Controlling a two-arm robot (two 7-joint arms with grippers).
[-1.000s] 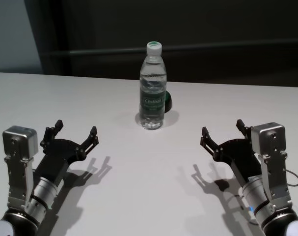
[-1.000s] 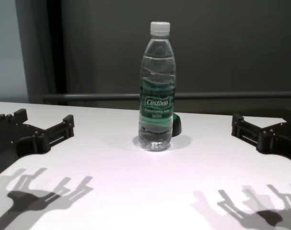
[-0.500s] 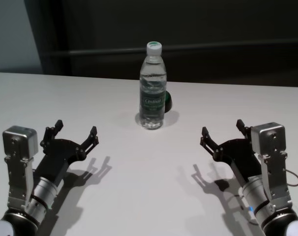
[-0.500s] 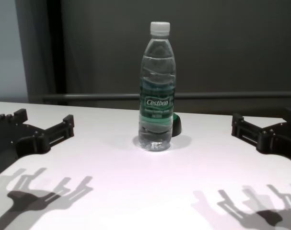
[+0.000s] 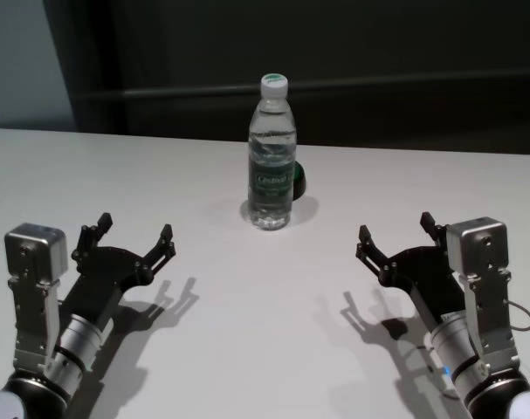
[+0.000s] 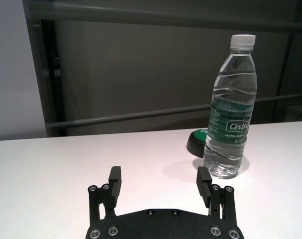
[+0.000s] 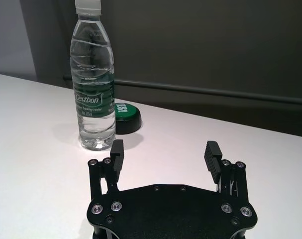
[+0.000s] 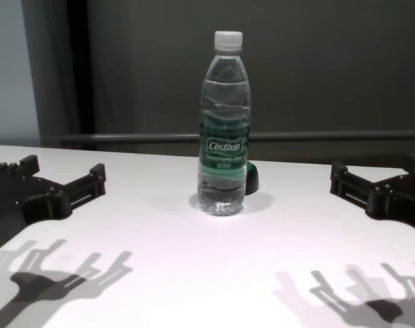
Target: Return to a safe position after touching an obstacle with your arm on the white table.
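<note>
Comparison with the views from one second and half a second ago shows no change: both arms, the bottle and all shadows occupy the same positions. Judgement: the arms are stationary in a withdrawn pose, consistent with a safe position already reached, or with a hold before any contact move.

The white table (image 5: 265, 349) fills the near and middle field; its surface is smooth and plain, and carries sharp shadows of both grippers. Beyond its far edge stands a dark wall with a horizontal rail, with a lighter grey panel at far left.

The left gripper (image 5: 134, 234) hovers above the near left of the table, jaws spread wide, holding nothing. The right gripper (image 5: 395, 232) mirrors it at near right, jaws likewise spread and empty.

The obstacle (image 5: 272, 161), a clear water bottle with a white cap and green label, stands upright at centre far, well apart from both grippers and between their lines of reach. A small dark rounded object (image 7: 127, 117) with a green top sits just behind the bottle, to its right.
</note>
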